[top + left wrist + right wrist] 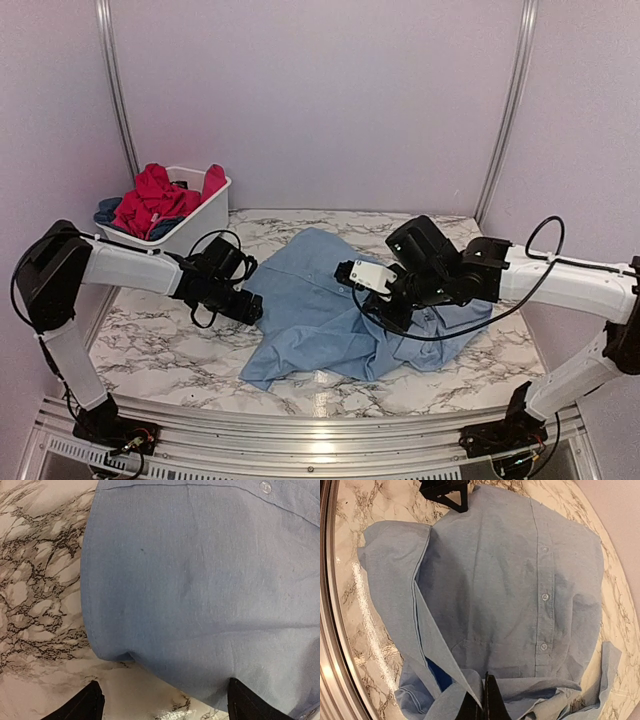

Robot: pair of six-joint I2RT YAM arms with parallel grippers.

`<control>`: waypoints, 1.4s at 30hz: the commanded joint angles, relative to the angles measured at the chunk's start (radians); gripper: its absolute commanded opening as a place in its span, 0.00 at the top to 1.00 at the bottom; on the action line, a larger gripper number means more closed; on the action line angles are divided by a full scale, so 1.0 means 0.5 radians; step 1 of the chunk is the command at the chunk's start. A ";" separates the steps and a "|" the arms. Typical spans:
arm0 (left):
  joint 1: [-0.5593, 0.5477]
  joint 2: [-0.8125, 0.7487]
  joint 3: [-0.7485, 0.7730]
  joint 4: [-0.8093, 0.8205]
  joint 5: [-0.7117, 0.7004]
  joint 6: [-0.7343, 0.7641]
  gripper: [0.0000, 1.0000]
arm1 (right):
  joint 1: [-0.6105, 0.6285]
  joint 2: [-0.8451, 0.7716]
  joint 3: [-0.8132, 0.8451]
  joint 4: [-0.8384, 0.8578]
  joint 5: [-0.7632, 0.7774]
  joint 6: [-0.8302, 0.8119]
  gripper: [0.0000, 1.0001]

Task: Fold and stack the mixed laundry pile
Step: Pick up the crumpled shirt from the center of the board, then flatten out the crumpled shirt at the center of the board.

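A large light blue shirt (320, 310) lies crumpled on the marble table, buttons up. My left gripper (252, 306) is open at the shirt's left edge. In the left wrist view its fingertips (87, 705) straddle the shirt's rounded hem (200, 590), with bare table between them. My right gripper (388, 312) is shut on a folded edge of the shirt (510, 580) at its right side; its fingers (492, 702) are pressed together with cloth between them. Red garments (155, 200) and a dark blue one (108, 210) sit in the white basket.
The white plastic basket (205, 215) stands at the back left of the marble table (160, 350). A metal rail (300, 425) runs along the near edge. Walls with upright metal posts close in the back and sides. The left gripper shows in the right wrist view (447, 492).
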 commanded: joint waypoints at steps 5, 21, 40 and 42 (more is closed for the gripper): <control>0.055 0.191 0.165 0.370 0.274 -0.201 0.29 | 0.016 -0.389 -0.079 0.258 0.314 0.087 1.00; 0.110 -0.617 0.337 0.367 0.155 -0.301 1.00 | -0.104 -0.959 -0.070 0.775 1.088 0.098 1.00; -0.211 -1.347 0.700 0.138 0.255 0.053 1.00 | -0.113 -1.247 0.600 0.788 0.660 0.041 1.00; -0.300 -1.429 0.679 0.130 0.251 0.078 1.00 | -0.113 -1.282 0.635 0.764 0.550 0.085 1.00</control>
